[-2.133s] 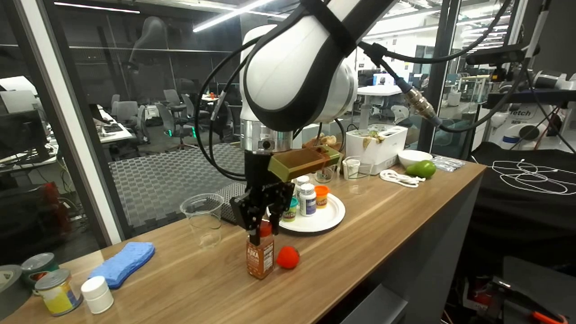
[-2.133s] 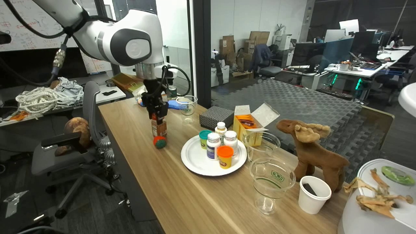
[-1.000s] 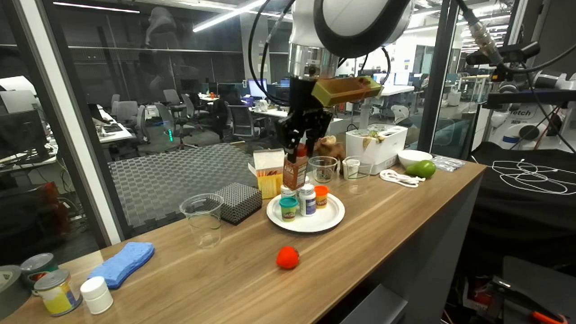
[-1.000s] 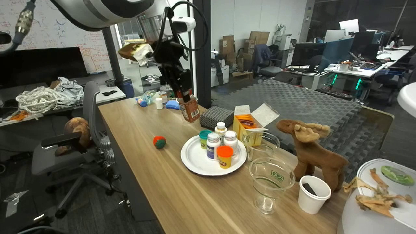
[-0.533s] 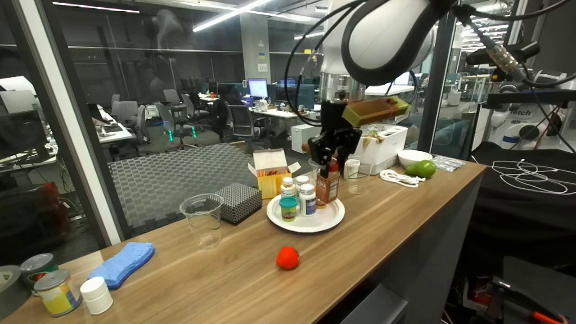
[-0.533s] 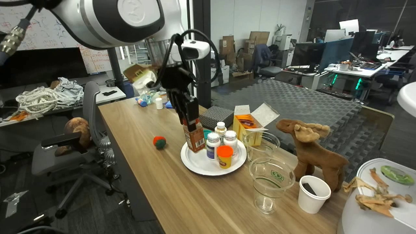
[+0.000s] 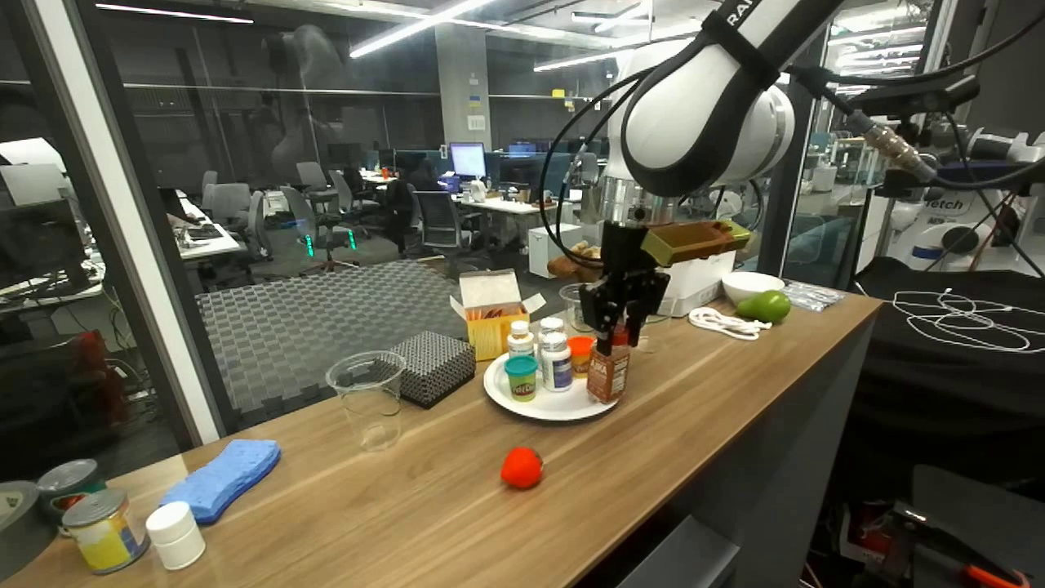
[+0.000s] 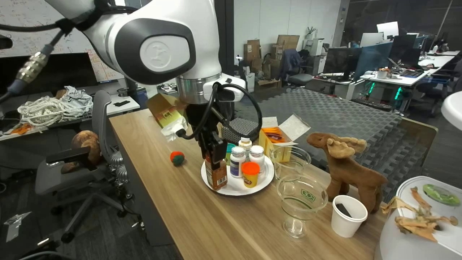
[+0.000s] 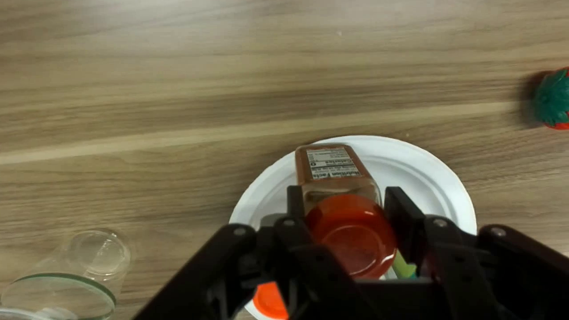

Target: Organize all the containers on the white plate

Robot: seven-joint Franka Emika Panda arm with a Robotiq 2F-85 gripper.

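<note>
Claw (image 9: 346,215): You had it clenched on the spice bottle (image 8: 216,178) by the red lid (image 9: 353,244), its fingers (image 9: 294,202) at 9 and 3 o'clock in the wrist view.
Bottle's place: It was over the white plate (image 8: 234,190), at about 7 o'clock from the plate's middle in an exterior view; whether the base touched down, you could not tell.
Long axis: Tilted off upright in both exterior views; in the wrist view it ran from lid to base toward a point between 11 and 12 o'clock.
Base and rim: The base overlapped the plate's rim at nearly 12 o'clock in the wrist view. Your set-down appeared to turn on this; bare plate lay at about 4 o'clock from the base, and a shift that way would probably have given flat footing.
Neighbours: In an exterior view a white-capped bottle (image 8: 237,164) stood near the spice bottle at 2 o'clock and an orange-lidded tub (image 8: 249,176) at 3; swinging toward either risked a knock, by judgement.
Release: Best left, it seemed, until you had the base level.
White jar (image 7: 175,535): On the worktop (image 7: 384,514), well apart from the claw at 8 o'clock in an exterior view; likely a container you had left to gather.
</note>
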